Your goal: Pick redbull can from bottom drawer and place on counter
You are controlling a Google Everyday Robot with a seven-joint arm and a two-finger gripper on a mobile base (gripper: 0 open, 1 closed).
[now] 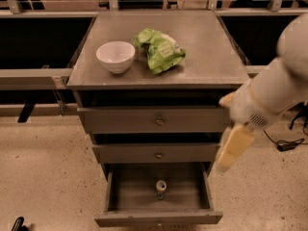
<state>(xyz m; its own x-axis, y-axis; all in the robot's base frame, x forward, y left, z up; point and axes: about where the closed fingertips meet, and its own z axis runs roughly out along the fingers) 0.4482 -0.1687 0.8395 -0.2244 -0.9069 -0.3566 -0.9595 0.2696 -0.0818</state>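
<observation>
The redbull can stands upright in the middle of the open bottom drawer, its silver top facing up. The counter is the grey top of the drawer cabinet. My arm reaches in from the right, white with cream parts. My gripper hangs at the cabinet's right side, level with the middle drawer, above and to the right of the can and apart from it.
A white bowl and a crumpled green bag sit on the counter's left and middle. The two upper drawers are pushed in. A black cable lies on the speckled floor at right.
</observation>
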